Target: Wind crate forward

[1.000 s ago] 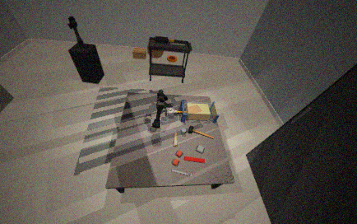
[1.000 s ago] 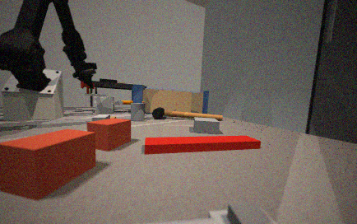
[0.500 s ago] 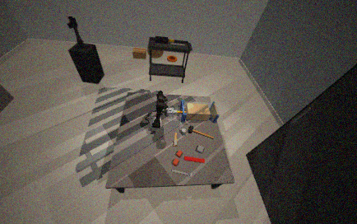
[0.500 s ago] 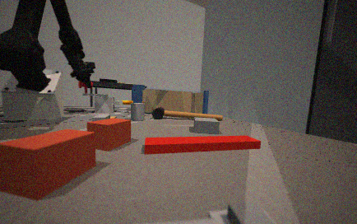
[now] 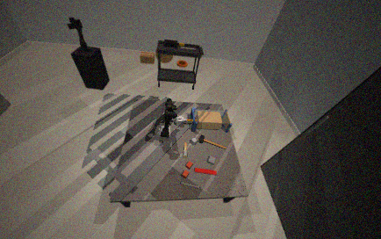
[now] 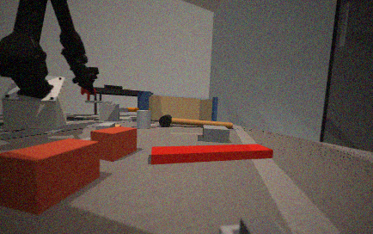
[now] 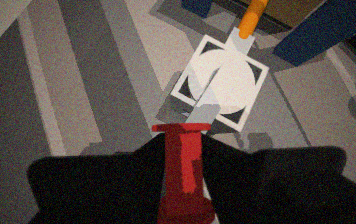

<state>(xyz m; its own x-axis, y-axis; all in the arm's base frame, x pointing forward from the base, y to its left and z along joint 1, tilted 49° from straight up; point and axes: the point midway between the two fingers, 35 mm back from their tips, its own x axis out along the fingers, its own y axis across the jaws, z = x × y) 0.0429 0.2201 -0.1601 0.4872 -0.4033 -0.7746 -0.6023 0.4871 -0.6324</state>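
Note:
My gripper (image 5: 176, 117) (image 6: 88, 89) (image 7: 179, 137) is shut on the red grip of the winch handle (image 7: 187, 167). The handle's grey arm runs from below the grip across the top of the white winch (image 5: 181, 119) (image 6: 108, 112) (image 7: 234, 82). The key and hole are hidden. The orange strap (image 5: 190, 120) (image 7: 252, 19) leads from the winch to the rack. The tan crate (image 5: 209, 118) (image 6: 172, 107) sits flat, between blue uprights (image 5: 193, 119) (image 6: 144, 101) (image 7: 320, 30). Its front is near the winch-side uprights; I cannot tell whether it touches them.
On the bench are a black-headed mallet (image 5: 213, 142) (image 6: 198, 123), a pale cylinder (image 5: 194, 141) (image 6: 143, 120), a grey block (image 5: 212, 160) (image 6: 216, 134), a red bar (image 5: 205, 171) (image 6: 210, 154) and two red blocks. A dark shelf cart (image 5: 176, 76) stands behind.

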